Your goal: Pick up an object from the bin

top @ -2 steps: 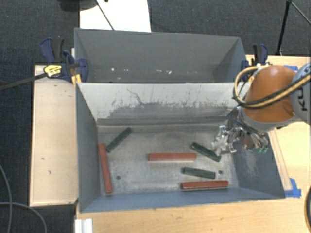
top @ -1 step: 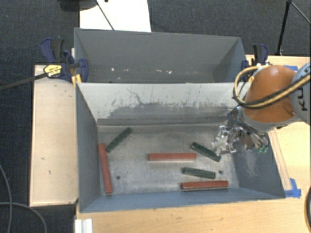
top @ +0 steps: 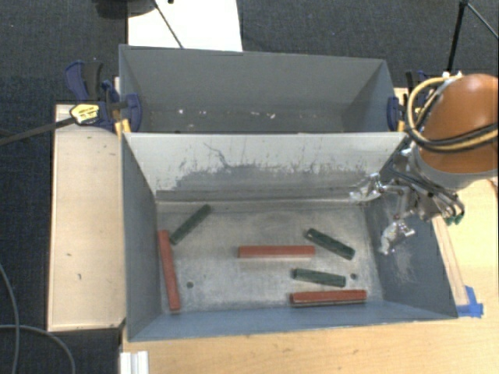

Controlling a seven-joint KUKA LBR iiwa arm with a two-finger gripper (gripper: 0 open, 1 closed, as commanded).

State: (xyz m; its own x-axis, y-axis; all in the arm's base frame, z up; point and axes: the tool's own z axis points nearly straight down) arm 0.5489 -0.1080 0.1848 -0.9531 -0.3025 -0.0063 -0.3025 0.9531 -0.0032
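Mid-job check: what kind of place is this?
Probably a robotics lab grasping cell: a grey metal bin holding red bars and dark green bars, the gripper at its right side, dark carpet around.

grey bin (top: pixel 257 170), three red bars (top: pixel 277 251), three dark green bars (top: pixel 329 243), arm (top: pixel 460 123) over right wall

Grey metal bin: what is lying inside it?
Three red rectangular bars, left, middle, front; three dark green bars. The gripper and arm cover part of the grey metal bin's right wall.
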